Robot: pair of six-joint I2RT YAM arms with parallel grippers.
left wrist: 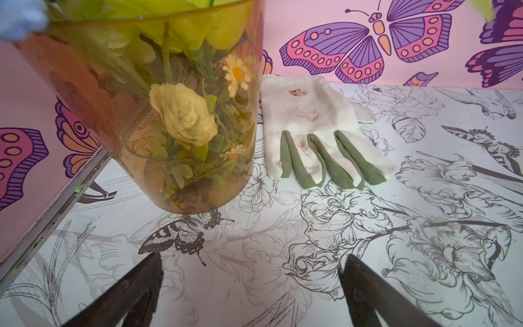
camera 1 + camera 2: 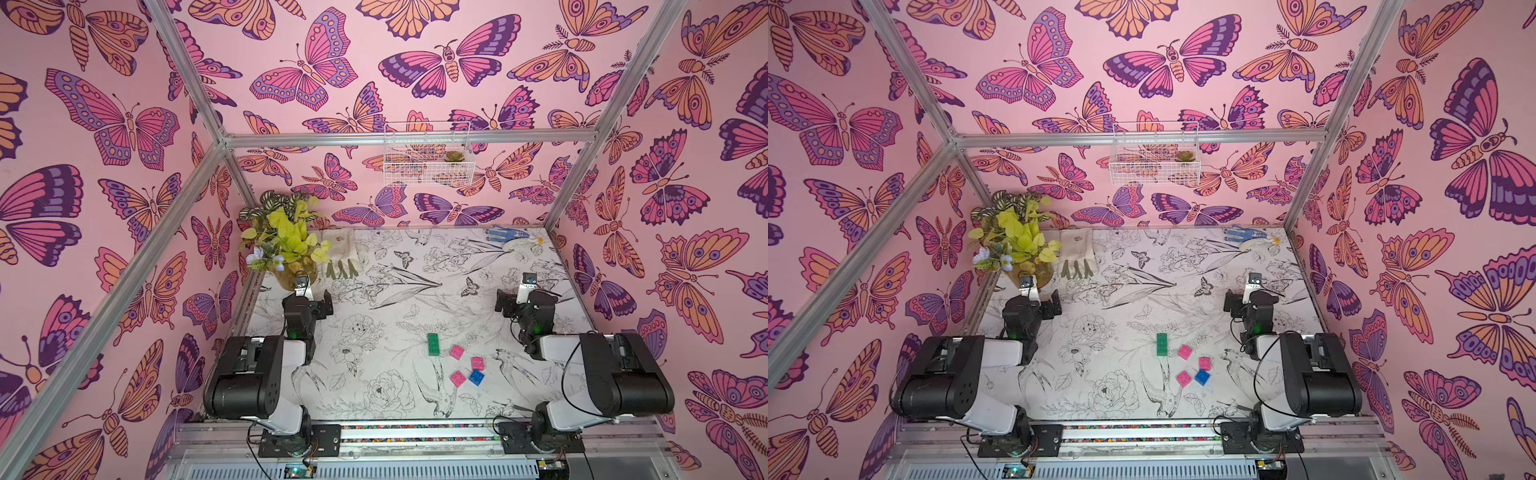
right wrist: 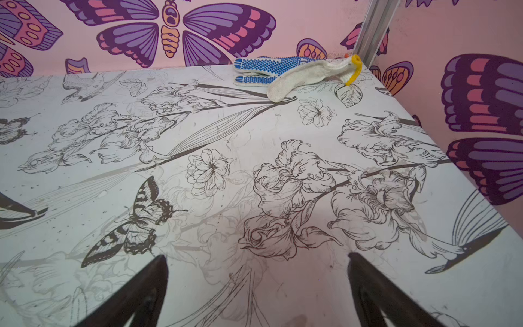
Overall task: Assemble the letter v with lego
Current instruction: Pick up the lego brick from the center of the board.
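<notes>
- I am holding my left gripper [image 1: 254,256] and right gripper [image 3: 257,256] wide and empty, ready for picking.
- The long green studded plastic brick [image 2: 434,344] is lying loose, not yet joined.

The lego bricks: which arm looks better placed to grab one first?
Probably the right. The lego bricks lie loose right of the middle of the table, nearer the right gripper; the left gripper faces the vase. Both stand open and empty.

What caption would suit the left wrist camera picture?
Open left pincer faces a flower vase and a white-and-green glove on the printed table.
</notes>
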